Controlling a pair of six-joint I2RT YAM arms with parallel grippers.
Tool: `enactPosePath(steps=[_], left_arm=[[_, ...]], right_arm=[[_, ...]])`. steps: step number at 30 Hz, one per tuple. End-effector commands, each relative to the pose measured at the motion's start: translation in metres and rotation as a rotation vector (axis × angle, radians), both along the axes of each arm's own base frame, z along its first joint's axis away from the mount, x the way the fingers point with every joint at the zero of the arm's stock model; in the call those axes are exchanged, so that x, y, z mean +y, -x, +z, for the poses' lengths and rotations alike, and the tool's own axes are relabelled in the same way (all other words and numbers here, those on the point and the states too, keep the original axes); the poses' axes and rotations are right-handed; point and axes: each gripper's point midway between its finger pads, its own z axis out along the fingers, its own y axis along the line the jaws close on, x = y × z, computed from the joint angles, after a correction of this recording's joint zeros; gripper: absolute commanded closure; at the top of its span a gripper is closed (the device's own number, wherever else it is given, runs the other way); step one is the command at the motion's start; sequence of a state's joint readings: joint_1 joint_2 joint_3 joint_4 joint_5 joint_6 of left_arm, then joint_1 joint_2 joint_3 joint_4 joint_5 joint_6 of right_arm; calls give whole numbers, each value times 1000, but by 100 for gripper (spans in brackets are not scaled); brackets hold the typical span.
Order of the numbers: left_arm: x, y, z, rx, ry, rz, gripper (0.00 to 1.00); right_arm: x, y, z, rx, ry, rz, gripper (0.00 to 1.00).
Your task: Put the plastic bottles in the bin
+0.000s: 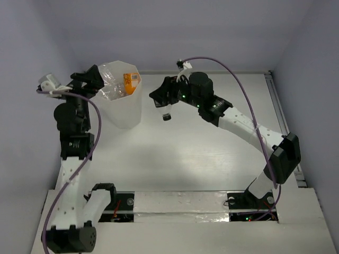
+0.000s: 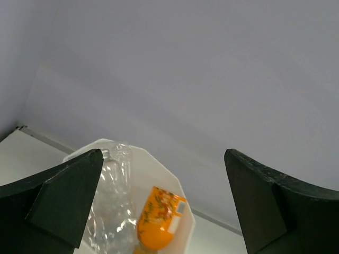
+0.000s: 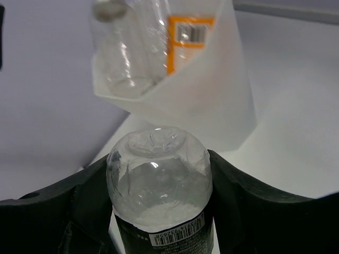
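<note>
Gripping a clear bottle [image 3: 157,180] in the right gripper [image 1: 161,99] for carrying to the bin [image 1: 124,114], with the left gripper [image 1: 91,80] spread wide and empty over its rim.

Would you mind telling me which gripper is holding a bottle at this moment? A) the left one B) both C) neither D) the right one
D: the right gripper is shut around a clear bottle with a dark label, while the left gripper hangs open above the bin with nothing between its fingers.
</note>
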State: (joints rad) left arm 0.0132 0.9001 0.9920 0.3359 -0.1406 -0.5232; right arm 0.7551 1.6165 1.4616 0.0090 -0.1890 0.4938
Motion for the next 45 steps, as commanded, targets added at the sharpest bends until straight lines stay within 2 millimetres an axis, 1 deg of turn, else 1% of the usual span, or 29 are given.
enactPosePath(steps=[1,2,3,4,5,7,9,10,12,13,14,15,16,18,19,21,22,23,26,28,29,30,32,33,34,38,40,43,45], left_arm=[[-11,51,13,-59,22,-61,1],[-12,60,10,-61,10,-69,1],[-17,65,-2,-42,-5,-89,1],[-18,86,3,-78,-21,-91,1],[-18,91,-11,-38,-32,-92,1],[-14,110,-25,-23,-54,-64,1],[-8,115,-55,54,-60,-35,1],[-8,125,-61,55,-64,-32,1],[-6,127,-91,129,-66,-20,1],[-4,133,-96,131,-62,-9,1],[-4,134,-109,167,-59,-9,1],[1,135,-120,182,-44,17,1],[-2,136,-125,194,-38,5,1],[-6,138,-121,184,-32,-16,1],[-6,139,-119,173,-30,-17,1],[-8,140,-118,176,-33,-25,1],[-8,141,-118,173,-31,-27,1],[-12,141,-120,177,-30,-43,1],[-15,142,-122,178,-28,-62,1],[-14,143,-120,175,-27,-56,1],[-14,143,-121,176,-26,-55,1],[-13,143,-121,177,-28,-53,1],[-13,143,-121,176,-24,-52,1],[-13,143,-121,175,-26,-52,1],[-13,142,-121,180,-27,-52,1],[-15,140,-123,190,-47,-63,1],[-15,138,-126,196,-52,-64,1],[-20,136,-127,200,-63,-87,1],[-19,135,-128,199,-66,-82,1]], right_arm=[[15,16,109,-199,-226,67,49],[17,13,119,-220,-248,67,49],[24,15,127,-240,-269,83,49],[28,12,132,-247,-277,85,49],[38,3,143,-264,-292,89,49],[51,0,153,-280,-307,108,49],[63,-13,168,-314,-339,105,49],[71,-13,173,-322,-351,114,49],[82,-27,183,-346,-379,98,49],[86,-33,185,-353,-389,92,49],[90,-37,186,-368,-397,92,49],[99,-46,186,-389,-414,84,49],[104,-52,183,-389,-422,77,49],[112,-63,177,-401,-438,68,48],[121,-72,166,-398,-442,64,48],[128,-78,159,-395,-467,66,47],[134,-75,155,-393,-473,71,47],[139,-81,144,-393,-464,65,47],[153,-80,130,-407,-433,68,45],[154,-81,123,-407,-411,68,41],[157,-77,121,-419,-402,71,32],[153,-77,121,-424,-398,56,26],[152,-70,124,-444,-387,50,15],[147,-68,131,-449,-385,39,13],[149,-62,134,-450,-384,47,9],[136,-50,161,-460,-412,50,2],[127,-43,175,-472,-420,46,0],[114,-40,185,-483,-400,13,0],[100,-35,191,-495,-383,-17,0]])
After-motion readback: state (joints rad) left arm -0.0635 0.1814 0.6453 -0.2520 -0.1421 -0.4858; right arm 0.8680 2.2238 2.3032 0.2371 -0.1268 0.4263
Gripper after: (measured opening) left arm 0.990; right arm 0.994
